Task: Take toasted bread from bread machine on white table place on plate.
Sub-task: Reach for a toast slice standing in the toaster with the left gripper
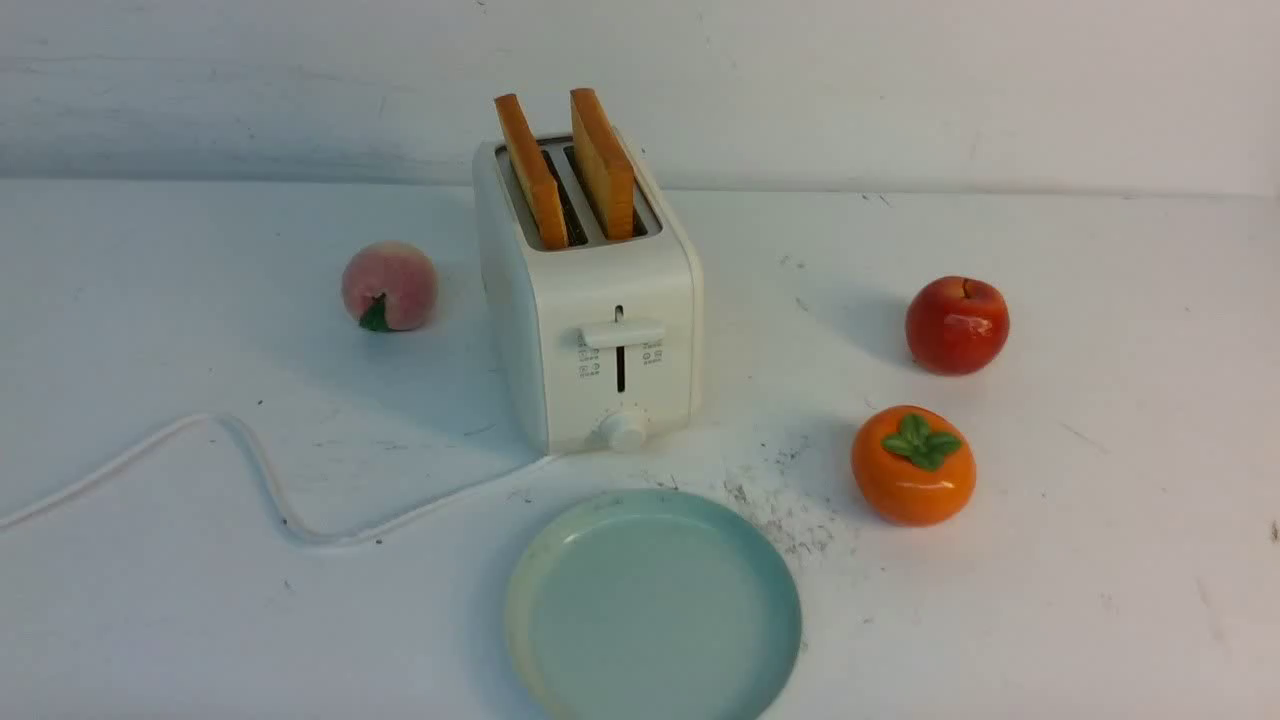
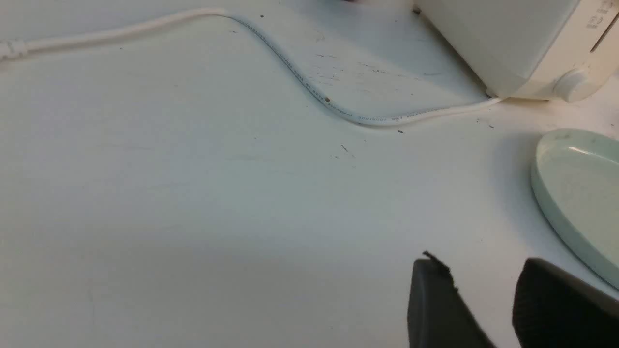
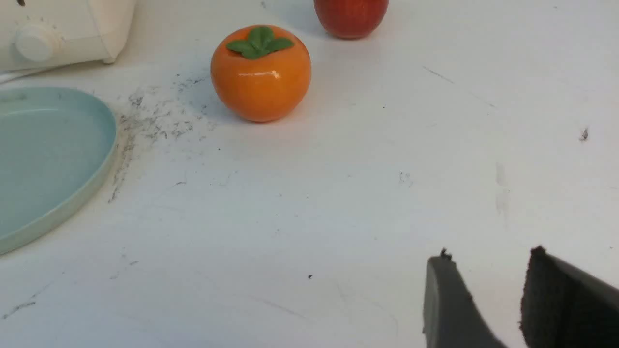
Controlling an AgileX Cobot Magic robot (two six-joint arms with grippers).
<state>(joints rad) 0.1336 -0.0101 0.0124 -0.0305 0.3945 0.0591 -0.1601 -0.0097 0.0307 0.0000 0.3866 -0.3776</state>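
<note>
Two slices of toasted bread, the left slice (image 1: 531, 170) and the right slice (image 1: 603, 163), stand upright in the slots of the white bread machine (image 1: 590, 300) at the middle of the white table (image 1: 200, 600). The empty blue-green plate (image 1: 652, 606) lies in front of it; it also shows in the left wrist view (image 2: 580, 188) and the right wrist view (image 3: 43, 154). Neither arm shows in the front view. My left gripper (image 2: 478, 266) hangs open and empty over bare table near the plate. My right gripper (image 3: 486, 258) hangs open and empty over bare table.
A peach (image 1: 389, 286) lies left of the toaster. A red apple (image 1: 957, 325) and an orange persimmon (image 1: 913, 465) lie to its right. The white cord (image 1: 260, 470) snakes across the left table. Crumbs (image 1: 790, 510) are scattered by the plate.
</note>
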